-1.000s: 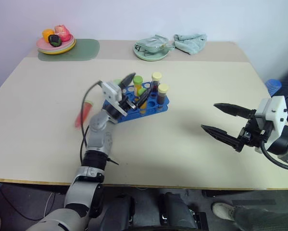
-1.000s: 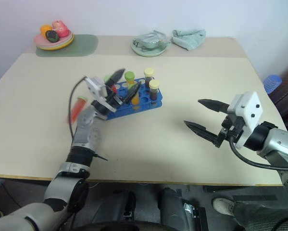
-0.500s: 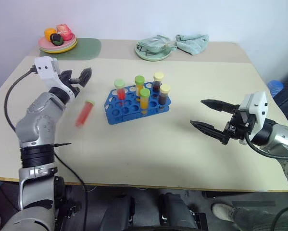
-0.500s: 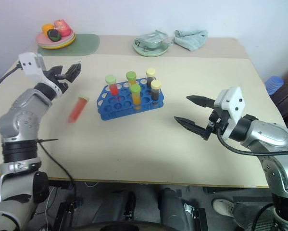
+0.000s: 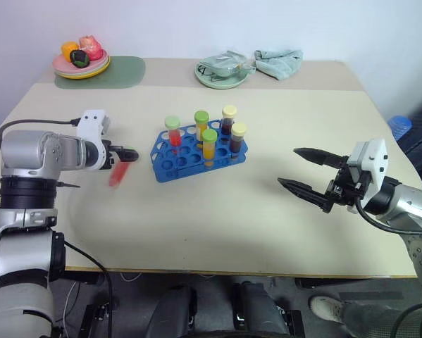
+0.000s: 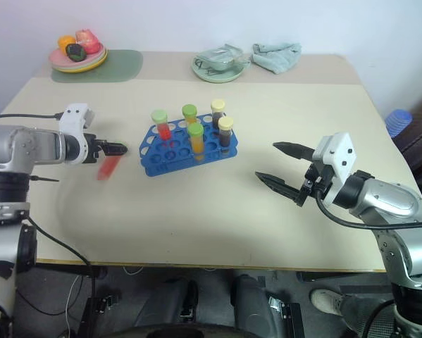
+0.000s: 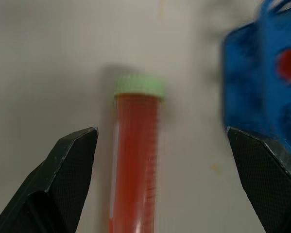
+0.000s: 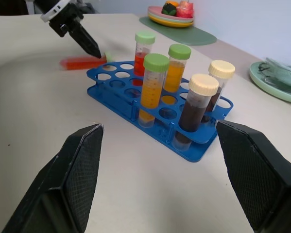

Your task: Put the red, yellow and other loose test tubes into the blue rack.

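While both grippers' jaws gape, the red tube (image 5: 119, 173) lies beside the rack (image 5: 196, 151).

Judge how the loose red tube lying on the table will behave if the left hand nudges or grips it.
The red tube is round and lies flat, so it probably rolls if nudged. It looks rigid, smooth plastic, so it may slip between the left hand's fingers. Liquid inside likely shifts when tilted.

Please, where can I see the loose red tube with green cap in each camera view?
Head views: loose red tube lies on the table, under the left gripper.
Left wrist view: centre, between the open fingers.
Right wrist view: beyond the rack.
Shared landmark: blue rack.
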Robot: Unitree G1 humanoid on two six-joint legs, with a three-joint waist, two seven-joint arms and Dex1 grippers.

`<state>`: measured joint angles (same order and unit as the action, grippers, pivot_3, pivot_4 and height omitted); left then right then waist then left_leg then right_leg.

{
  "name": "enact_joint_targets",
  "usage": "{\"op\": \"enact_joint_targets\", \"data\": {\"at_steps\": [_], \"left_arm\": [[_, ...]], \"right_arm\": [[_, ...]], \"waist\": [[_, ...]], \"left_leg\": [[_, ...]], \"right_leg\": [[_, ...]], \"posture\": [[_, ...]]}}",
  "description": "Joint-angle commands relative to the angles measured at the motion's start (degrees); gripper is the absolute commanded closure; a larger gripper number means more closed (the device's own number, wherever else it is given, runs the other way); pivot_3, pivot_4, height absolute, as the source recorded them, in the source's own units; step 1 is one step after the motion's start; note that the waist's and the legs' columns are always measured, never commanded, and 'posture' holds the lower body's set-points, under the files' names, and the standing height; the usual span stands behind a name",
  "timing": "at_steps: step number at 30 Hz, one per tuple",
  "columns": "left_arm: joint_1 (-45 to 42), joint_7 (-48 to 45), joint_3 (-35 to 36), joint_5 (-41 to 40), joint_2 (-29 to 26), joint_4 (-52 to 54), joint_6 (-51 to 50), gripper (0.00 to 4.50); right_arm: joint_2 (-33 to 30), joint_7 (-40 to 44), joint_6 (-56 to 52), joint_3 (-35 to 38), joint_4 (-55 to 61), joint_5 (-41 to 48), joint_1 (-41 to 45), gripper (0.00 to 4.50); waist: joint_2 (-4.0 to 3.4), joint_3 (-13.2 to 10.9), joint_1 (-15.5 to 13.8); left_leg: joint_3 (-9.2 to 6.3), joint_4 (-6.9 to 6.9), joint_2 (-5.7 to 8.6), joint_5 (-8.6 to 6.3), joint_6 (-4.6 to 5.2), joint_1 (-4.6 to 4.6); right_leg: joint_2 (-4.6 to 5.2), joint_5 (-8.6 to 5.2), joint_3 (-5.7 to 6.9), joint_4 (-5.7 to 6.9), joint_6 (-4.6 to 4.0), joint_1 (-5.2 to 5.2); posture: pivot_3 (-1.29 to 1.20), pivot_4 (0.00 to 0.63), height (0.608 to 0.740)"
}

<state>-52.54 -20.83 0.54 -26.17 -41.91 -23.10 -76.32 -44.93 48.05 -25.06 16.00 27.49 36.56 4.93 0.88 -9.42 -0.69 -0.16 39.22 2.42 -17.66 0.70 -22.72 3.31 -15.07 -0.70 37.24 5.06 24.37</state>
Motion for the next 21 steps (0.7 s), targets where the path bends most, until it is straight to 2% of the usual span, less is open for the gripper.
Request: {"op": "enact_joint_targets", "data": {"at_steps": [1, 7, 9, 11, 14, 15, 18, 21], "left_arm": [[-3.98, 1.16, -0.10, 4.14, 1.10, -6.89, 1.63, 0.17], [-9.37, 1.72, -1.46, 9.66, 5.15, -17.81, 5.87, 0.17], [-11.04, 2.57, -1.27, 11.09, 6.91, -20.68, 7.08, 0.68], [-12.14, 2.90, -1.05, 12.22, 8.07, -22.53, 7.84, 1.41], [-12.75, 2.27, -0.52, 13.08, 8.70, -23.52, 7.19, 2.99], [-12.69, 1.49, -0.22, 12.83, 8.63, -23.27, 6.34, 3.38], [-11.63, -0.28, 0.21, 12.43, 7.79, -20.36, 4.10, 3.38], [-8.97, -1.98, 2.48, 10.68, 5.99, -13.06, 0.92, 3.38]], "right_arm": [[0.10, -0.88, 0.13, 1.70, 2.70, 0.63, -0.61, 0.72], [-0.20, -2.02, -0.94, 2.97, 4.59, 1.56, -2.21, 0.72], [-0.35, -2.45, -1.37, 3.19, 5.15, 1.77, -2.26, 0.72], [-0.42, -2.88, -1.80, 3.31, 5.73, 2.00, -2.33, 0.72], [-0.49, -3.15, -2.39, 3.50, 6.36, 2.16, -2.59, 0.72], [-0.53, -3.14, -2.47, 3.53, 6.32, 2.16, -2.57, 0.72], [-0.57, -3.00, -2.47, 3.54, 5.97, 2.02, -2.37, 0.72], [-0.59, -2.71, -2.34, 3.59, 5.57, 1.93, -2.20, 0.72]], "waist": [[0.00, 0.00, -0.02], [0.00, 0.00, -0.07], [0.01, 0.01, -0.09], [0.01, 0.01, -0.08], [0.00, 0.01, -0.06], [0.00, 0.01, -0.04], [0.00, 0.01, -0.02], [0.01, 0.01, 0.10]], "left_leg": [[0.00, 0.00, 0.00, 0.00, 0.00, -0.01], [0.00, 0.01, 0.01, 0.00, 0.00, -0.10], [0.00, 0.01, 0.01, 0.00, 0.00, -0.11], [0.00, 0.02, 0.02, 0.00, 0.00, -0.12], [0.00, 0.02, 0.02, 0.00, 0.00, -0.14], [0.00, 0.02, 0.02, 0.00, 0.00, -0.14], [0.00, 0.02, 0.02, 0.00, 0.00, -0.14], [0.00, 0.02, 0.02, 0.00, -0.01, -0.18]], "right_leg": [[0.00, 0.00, 0.00, -0.01, 0.00, 0.01], [0.01, 0.00, 0.00, -0.02, 0.01, 0.06], [0.01, 0.00, 0.00, -0.01, 0.00, 0.09], [0.01, 0.00, 0.00, -0.01, 0.01, 0.09], [0.02, 0.00, 0.00, 0.00, 0.01, 0.11], [0.02, 0.00, 0.00, 0.01, 0.01, 0.11], [0.02, 0.00, 0.00, 0.02, 0.01, 0.11], [0.02, 0.00, 0.00, 0.02, 0.01, 0.15]], "posture": [[0.00, 0.150, 0.740], [0.00, 0.150, 0.740], [0.00, 0.150, 0.740], [0.00, 0.150, 0.740], [0.00, 0.150, 0.740], [0.00, 0.150, 0.740], [0.00, 0.150, 0.740], [0.00, 0.150, 0.740]]}}
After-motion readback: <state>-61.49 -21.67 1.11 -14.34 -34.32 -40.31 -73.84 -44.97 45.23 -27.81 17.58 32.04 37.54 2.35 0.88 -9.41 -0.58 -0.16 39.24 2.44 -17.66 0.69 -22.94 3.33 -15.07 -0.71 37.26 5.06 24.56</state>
